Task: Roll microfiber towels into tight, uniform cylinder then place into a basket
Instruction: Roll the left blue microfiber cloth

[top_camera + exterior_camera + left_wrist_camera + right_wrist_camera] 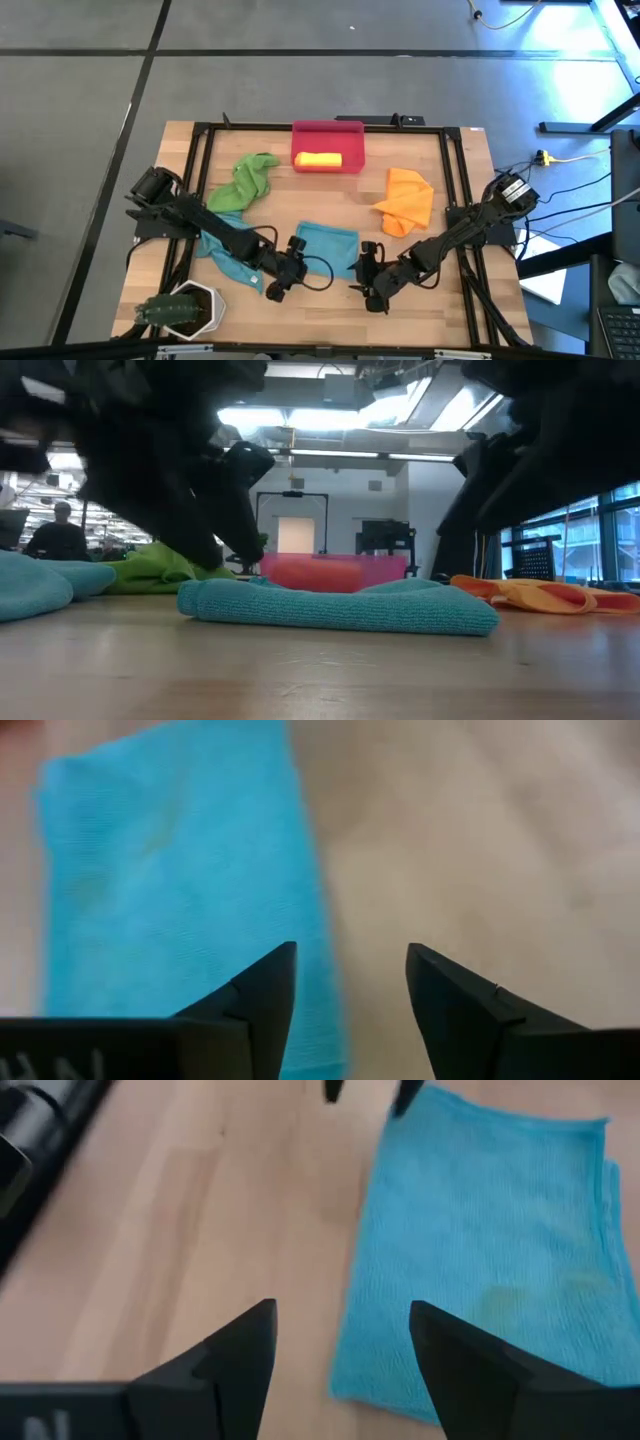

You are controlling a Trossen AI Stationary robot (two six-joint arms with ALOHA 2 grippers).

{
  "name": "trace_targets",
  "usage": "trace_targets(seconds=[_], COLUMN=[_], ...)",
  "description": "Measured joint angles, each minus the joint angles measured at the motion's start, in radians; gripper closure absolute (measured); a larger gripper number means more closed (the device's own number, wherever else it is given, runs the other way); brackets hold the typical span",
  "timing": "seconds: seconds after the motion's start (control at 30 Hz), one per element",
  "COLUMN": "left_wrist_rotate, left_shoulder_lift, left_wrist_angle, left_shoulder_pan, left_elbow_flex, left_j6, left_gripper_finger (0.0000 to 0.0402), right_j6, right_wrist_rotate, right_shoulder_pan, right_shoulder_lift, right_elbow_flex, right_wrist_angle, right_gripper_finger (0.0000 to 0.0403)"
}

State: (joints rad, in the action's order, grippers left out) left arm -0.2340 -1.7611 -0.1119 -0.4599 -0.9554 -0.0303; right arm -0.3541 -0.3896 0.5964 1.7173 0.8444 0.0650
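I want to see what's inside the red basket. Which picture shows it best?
The high view: it looks down into the basket, where a yellow towel lies. The low view shows only its side wall, behind the teal towel. Neither wrist view shows it.

A folded teal towel [328,246] lies flat at the worktop's front centre. A second teal towel [222,257] lies crumpled to its left, a green towel [246,180] and an orange towel [407,201] bunched farther back. The red-pink basket [328,133] holds a rolled yellow towel [318,159].
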Motion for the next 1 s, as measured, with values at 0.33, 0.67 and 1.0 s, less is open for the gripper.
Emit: trace_targets(seconds=[0.33,0.67,1.0], left_wrist_rotate=[-0.083,-0.153,-0.183], left_shoulder_lift=[-0.033,-0.043,-0.096], left_wrist_angle=[-0.081,-0.085,-0.070], left_shoulder_pan=[-0.026,-0.059,-0.059], left_elbow_flex=[0.000,0.000,-0.004], left_j6=[-0.111,-0.113,-0.115], left_gripper_finger=[0.0214,0.0216,0.0217], right_j6=[0.035,0.173,0.126], right_wrist_rotate=[-0.012,-0.141,-0.149], right_shoulder_pan=[0.001,0.039,0.039], right_shoulder_lift=[0.095,0.125,0.192], right_elbow_flex=[0.016,0.074,0.076], right_wrist_angle=[-0.041,-0.059,-0.054], right_gripper_finger=[0.0171,0.0171,0.0171])
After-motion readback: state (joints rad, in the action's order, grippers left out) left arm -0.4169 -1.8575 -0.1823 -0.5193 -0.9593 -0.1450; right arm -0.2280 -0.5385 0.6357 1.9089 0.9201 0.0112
